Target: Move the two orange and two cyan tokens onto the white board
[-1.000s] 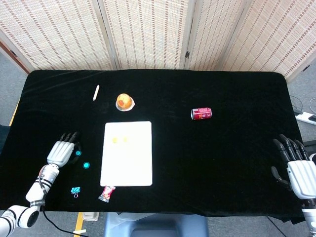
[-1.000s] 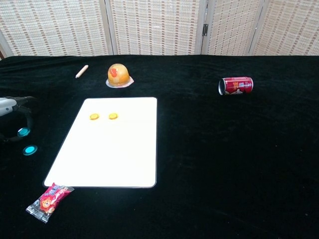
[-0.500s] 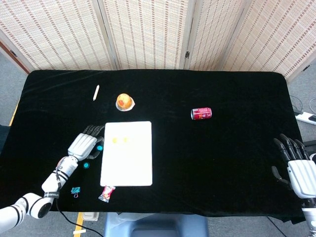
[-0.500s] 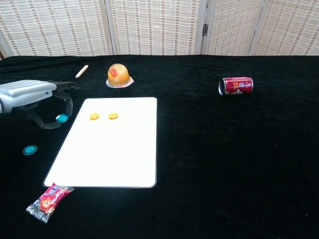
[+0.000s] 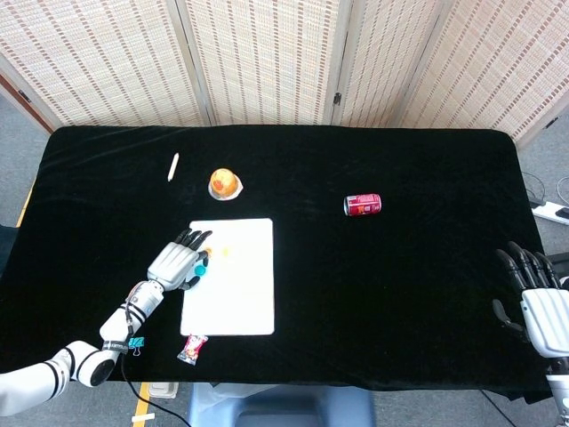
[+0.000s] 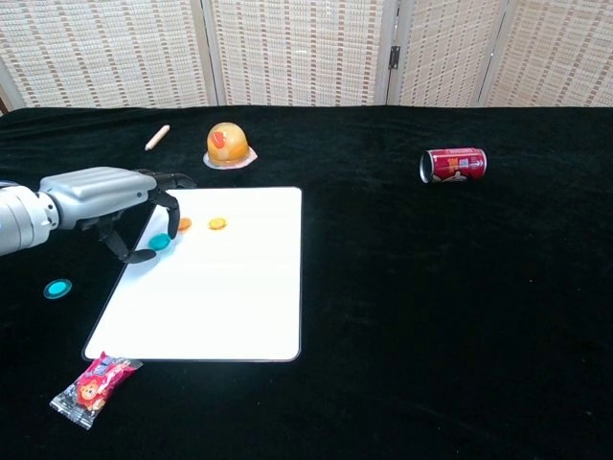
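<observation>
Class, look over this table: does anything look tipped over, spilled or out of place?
The red soda can lies on its side on the black cloth, right of the white board. No spill shows.

The cloth (image 6: 431, 316) looked matt black and soft; the board (image 6: 230, 297) smooth white; the can (image 6: 452, 164) glossy metal; the wrapper (image 6: 91, 388) shiny plastic.

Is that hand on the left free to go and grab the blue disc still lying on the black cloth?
Probably not right away. The left hand already holds a cyan token over the white board. The other cyan token lies in the open nearby, nothing blocking it, so it looks reachable once the hand lets go.
</observation>
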### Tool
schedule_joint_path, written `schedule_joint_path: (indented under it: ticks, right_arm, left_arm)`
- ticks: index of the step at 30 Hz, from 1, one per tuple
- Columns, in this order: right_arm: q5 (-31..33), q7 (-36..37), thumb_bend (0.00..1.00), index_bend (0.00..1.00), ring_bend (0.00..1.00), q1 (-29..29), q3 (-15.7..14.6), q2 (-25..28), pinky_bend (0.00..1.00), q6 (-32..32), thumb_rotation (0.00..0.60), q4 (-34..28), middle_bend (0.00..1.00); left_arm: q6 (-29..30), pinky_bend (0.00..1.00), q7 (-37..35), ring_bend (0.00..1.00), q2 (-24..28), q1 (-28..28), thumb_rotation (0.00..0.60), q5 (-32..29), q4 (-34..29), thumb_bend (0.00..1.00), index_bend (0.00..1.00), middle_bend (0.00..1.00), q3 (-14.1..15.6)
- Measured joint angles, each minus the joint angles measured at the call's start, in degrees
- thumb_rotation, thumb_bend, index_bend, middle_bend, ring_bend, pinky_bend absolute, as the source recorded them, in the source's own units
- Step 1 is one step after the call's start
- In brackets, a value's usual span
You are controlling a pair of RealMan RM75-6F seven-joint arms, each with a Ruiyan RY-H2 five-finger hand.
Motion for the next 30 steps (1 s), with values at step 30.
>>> schedule_joint_path:
  ticks: [30]
  right_arm:
    - [-0.88, 0.22, 0.46, 0.0, 0.0, -0.57, -0.17, 0.26, 0.0, 1.13, 0.6, -0.3, 0.0]
  left_arm:
    - [6.47, 0.0, 0.48, 0.0, 6.31, 2.82, 0.6, 3.58, -7.1, 0.41, 0.41, 0.06, 3.51]
